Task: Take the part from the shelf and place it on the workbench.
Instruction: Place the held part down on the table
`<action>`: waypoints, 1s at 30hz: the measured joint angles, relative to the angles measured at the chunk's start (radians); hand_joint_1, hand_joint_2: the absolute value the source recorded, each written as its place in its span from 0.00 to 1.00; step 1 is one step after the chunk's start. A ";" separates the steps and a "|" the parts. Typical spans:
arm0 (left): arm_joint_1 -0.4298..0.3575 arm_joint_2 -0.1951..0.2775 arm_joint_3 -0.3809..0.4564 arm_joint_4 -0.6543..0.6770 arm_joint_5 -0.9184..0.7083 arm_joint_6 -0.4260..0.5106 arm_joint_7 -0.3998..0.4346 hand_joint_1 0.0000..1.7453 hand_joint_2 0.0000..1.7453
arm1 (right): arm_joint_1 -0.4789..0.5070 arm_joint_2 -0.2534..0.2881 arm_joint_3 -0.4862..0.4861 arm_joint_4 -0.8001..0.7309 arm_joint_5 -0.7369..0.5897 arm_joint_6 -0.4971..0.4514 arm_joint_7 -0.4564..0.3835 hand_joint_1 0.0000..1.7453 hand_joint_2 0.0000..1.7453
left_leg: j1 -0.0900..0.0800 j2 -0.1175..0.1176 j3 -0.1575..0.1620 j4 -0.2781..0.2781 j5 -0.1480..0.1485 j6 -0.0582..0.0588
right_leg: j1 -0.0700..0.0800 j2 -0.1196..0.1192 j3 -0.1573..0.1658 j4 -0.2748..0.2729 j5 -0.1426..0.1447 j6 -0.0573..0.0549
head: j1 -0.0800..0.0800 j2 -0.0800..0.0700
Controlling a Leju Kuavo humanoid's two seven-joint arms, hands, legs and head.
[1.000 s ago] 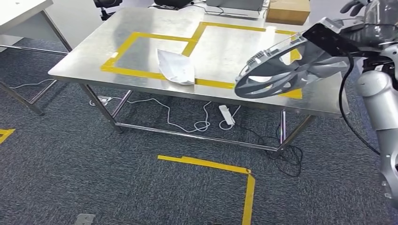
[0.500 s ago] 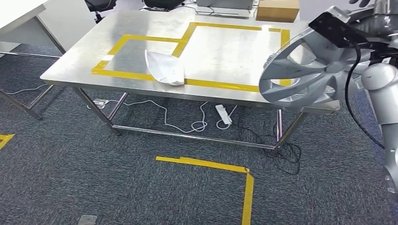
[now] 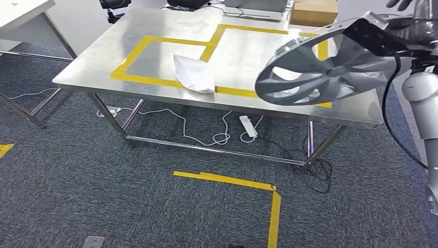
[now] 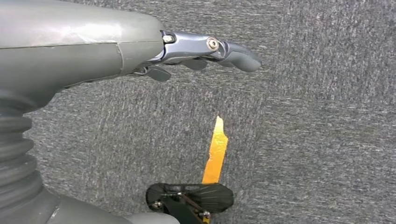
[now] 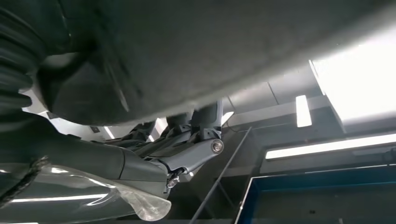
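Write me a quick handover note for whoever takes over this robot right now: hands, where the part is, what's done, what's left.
Right hand: holds the grey wheel-shaped part, raised over the right end of the workbench, not set down.
Left hand: holds nothing, hangs over the carpet.
Workbench: yellow tape boxes; a white bag lies on the near tape line.
Done: part is off the shelf.
Left: lower it onto the bench, probably in the right tape box, and release.

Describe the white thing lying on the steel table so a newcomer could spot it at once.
Start at the steel workbench marked with yellow tape rectangles. On its near tape line, where the two rectangles meet, lies a crumpled white bag. It is the one loose item resting on the bench, unlike the grey spoked wheel carried above the right end.
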 joint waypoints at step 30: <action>0.002 0.000 0.001 0.000 -0.003 0.001 0.000 0.00 1.00 | 0.035 -0.019 0.002 0.002 -0.016 -0.003 0.003 1.00 1.00 | -0.001 -0.002 -0.011 0.001 0.007 0.002 | -0.001 0.002 -0.009 0.032 -0.026 0.001 | -0.002 0.000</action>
